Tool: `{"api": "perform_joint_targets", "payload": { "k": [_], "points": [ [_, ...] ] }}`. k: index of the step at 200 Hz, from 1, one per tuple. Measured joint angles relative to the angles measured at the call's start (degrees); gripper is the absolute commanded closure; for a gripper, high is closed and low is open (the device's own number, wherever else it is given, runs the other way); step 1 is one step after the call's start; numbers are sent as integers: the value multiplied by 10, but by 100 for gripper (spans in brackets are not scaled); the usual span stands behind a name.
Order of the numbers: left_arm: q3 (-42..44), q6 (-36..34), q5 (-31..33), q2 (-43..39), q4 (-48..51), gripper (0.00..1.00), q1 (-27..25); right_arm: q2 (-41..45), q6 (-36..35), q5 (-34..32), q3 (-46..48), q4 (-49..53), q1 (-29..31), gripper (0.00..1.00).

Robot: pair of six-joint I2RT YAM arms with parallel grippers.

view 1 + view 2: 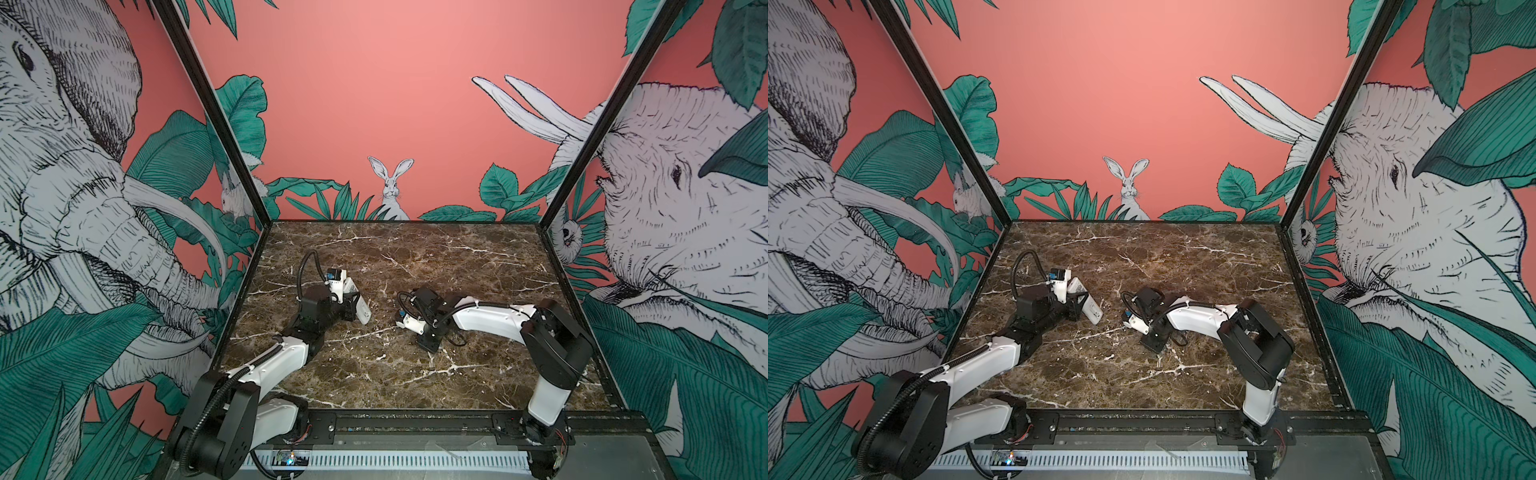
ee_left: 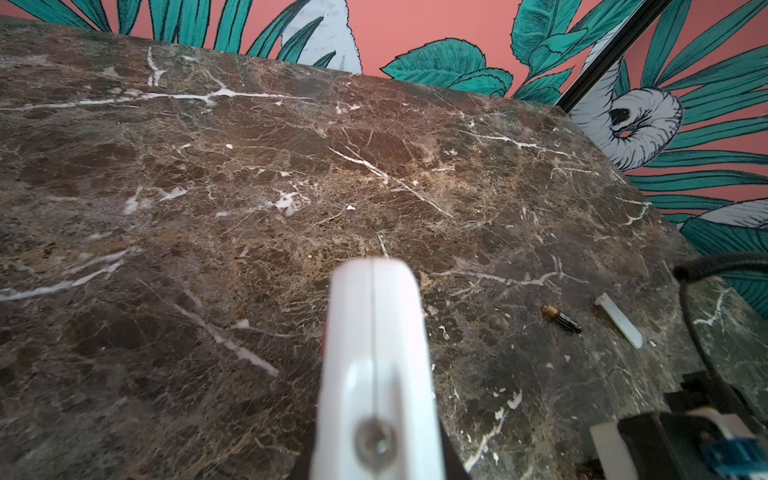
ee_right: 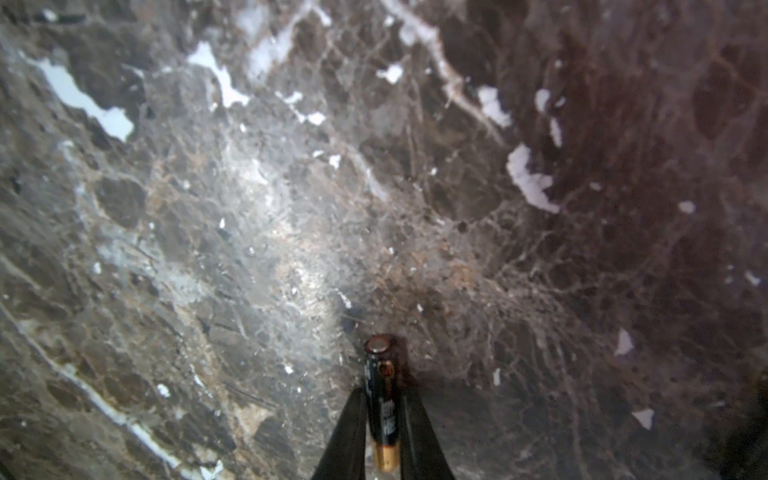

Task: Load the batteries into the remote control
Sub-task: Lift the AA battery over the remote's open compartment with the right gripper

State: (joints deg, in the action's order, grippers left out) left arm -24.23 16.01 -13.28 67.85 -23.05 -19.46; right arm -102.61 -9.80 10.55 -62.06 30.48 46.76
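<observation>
On the marbled tabletop [image 1: 415, 257] you have two arms at work. Your left gripper [image 1: 353, 306] is clamped on the remote control [image 1: 360, 305] near its middle — the white bar is held tilted, clear of the surface, on the left half of the table in both top views. In the left wrist view you see the remote control [image 2: 376, 374] end-on, with its seam line and a round window facing the camera.

Your right gripper [image 3: 384, 440] is closed on a battery [image 3: 381, 395]: the black fingers [image 3: 347, 436] press both sides of the dark cylinder, its brassy end sits between them and its flat metal end points up toward the camera. In a top view the right gripper [image 1: 1152, 341] is low over the centre of the table, well apart from the remote control [image 1: 1086, 301].

A second battery [image 2: 561, 319] lies flat on the marble, untouched. Just beside it — not touching — lies a small white plastic strip [image 2: 619, 320], possibly the battery cover; you cannot tell for certain.
</observation>
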Motion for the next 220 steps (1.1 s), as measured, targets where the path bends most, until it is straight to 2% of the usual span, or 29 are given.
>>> {"api": "perform_joint_targets", "payload": {
  "k": [20,51,84,106,220],
  "points": [
    [0,0,-2,0,0,100,0,0,37,3,5,-15,-20,83],
    [0,0,-6,0,0,100,0,9,94,4,22,-47,-49,77],
    [0,1,-9,1,0,100,0,29,124,2,54,-84,-56,70],
    [0,3,-9,2,-1,100,0,43,132,-8,71,-94,-55,70],
    [0,7,-14,4,-2,100,0,59,137,-42,92,-103,-47,87]
  ]
}}
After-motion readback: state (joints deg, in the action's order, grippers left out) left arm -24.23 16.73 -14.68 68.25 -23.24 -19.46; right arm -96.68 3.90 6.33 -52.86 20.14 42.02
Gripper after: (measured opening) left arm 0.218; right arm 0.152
